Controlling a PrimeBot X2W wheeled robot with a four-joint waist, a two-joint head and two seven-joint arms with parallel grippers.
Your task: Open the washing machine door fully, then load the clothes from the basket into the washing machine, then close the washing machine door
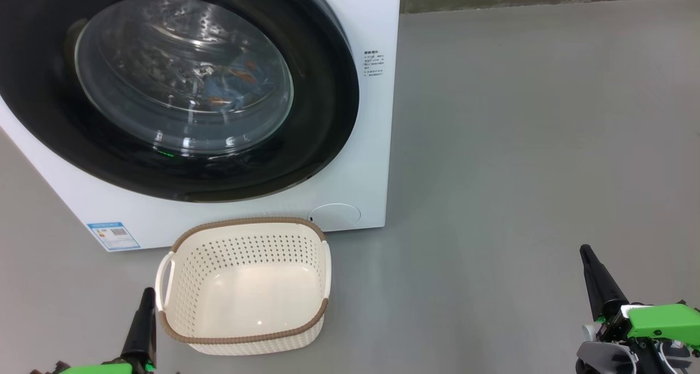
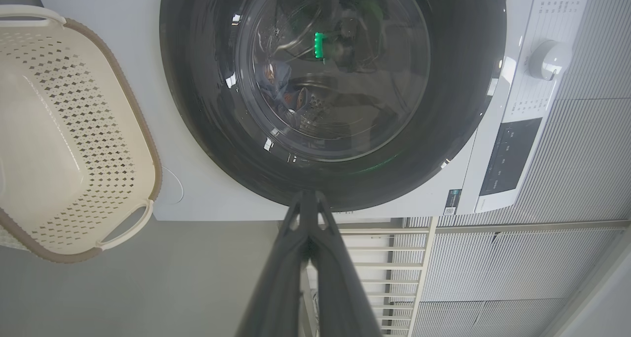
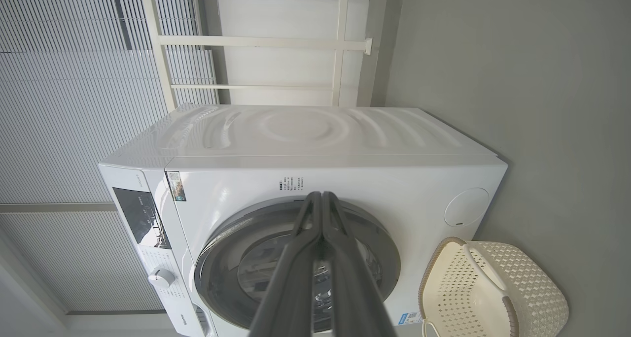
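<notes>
Washing machine door (image 1: 180, 89): seated flush in the front of the washing machine (image 1: 377, 24), judged closed. Clothes (image 1: 232, 87): light blue with orange prints, seen through the glass, lodged inside the drum. Basket (image 1: 246, 220): empty, set on the grey floor (image 1: 519, 144) just before the machine and below the door, presumably to keep transfers short. Left gripper (image 1: 147, 294) and right gripper (image 1: 588, 253): fingers pressed together, nothing pinched, held low and well apart from the machine; task judged complete
</notes>
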